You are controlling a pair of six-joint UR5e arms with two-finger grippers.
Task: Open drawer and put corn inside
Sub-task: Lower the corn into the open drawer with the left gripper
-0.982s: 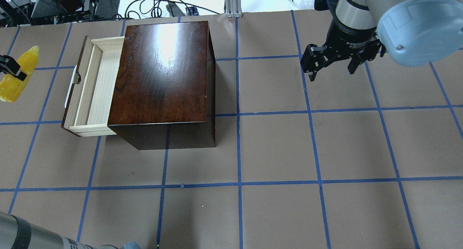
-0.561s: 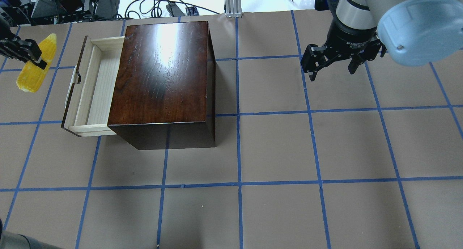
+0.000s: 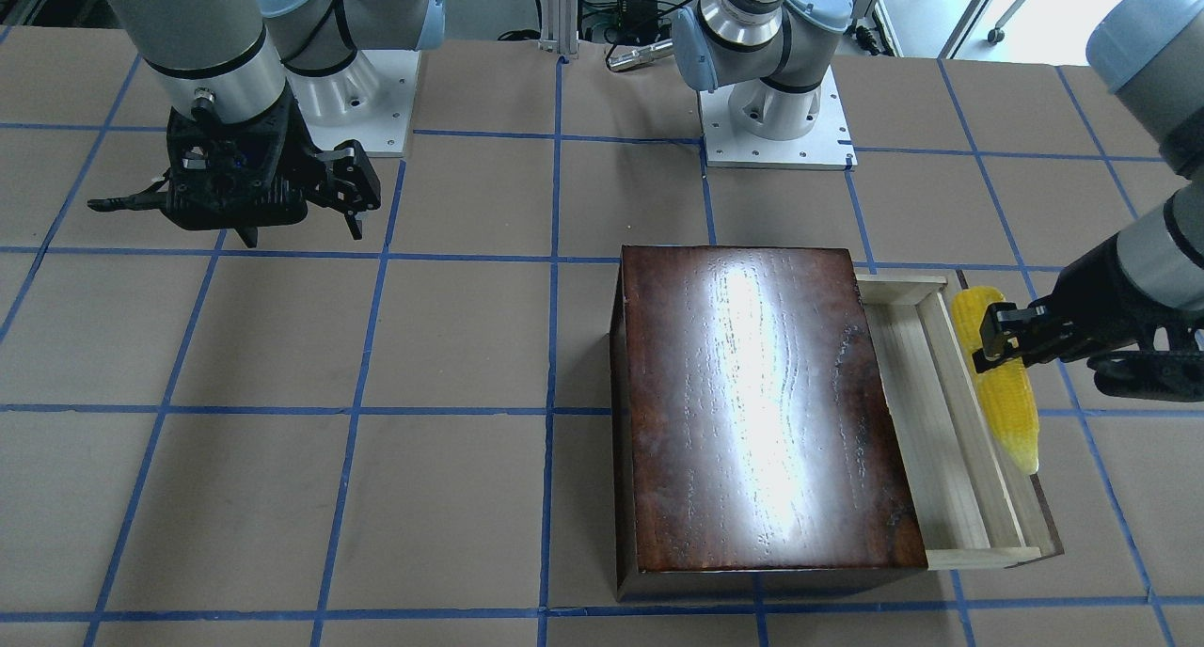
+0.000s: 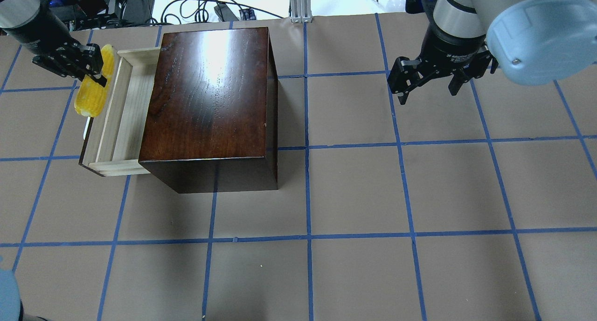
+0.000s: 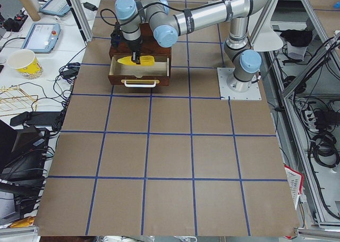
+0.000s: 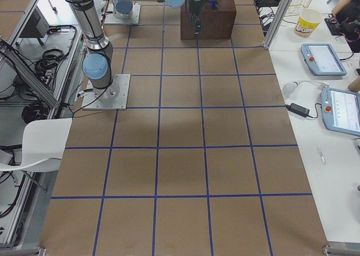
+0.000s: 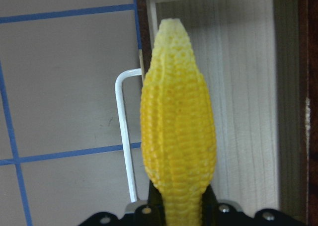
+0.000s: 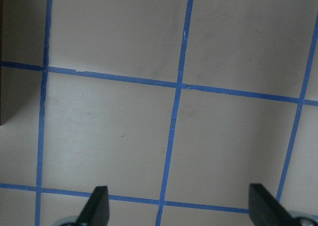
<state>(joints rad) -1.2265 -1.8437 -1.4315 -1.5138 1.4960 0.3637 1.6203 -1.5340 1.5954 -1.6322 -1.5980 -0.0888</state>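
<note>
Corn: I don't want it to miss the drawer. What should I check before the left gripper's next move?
1. Drawer open: ok. The shallow pale-wood drawer is pulled out of the glossy dark-brown box.
2. Grip: ok. The left gripper is shut on the small yellow corn cob.
3. Corn over tray: not ok. It seems to hang over the front panel, by the white handle.
4. Corn parallel to drawer front: ok.
5. Height above drawer: ok.
6. Clearance: ok. The right gripper is open, away from the box.
</note>
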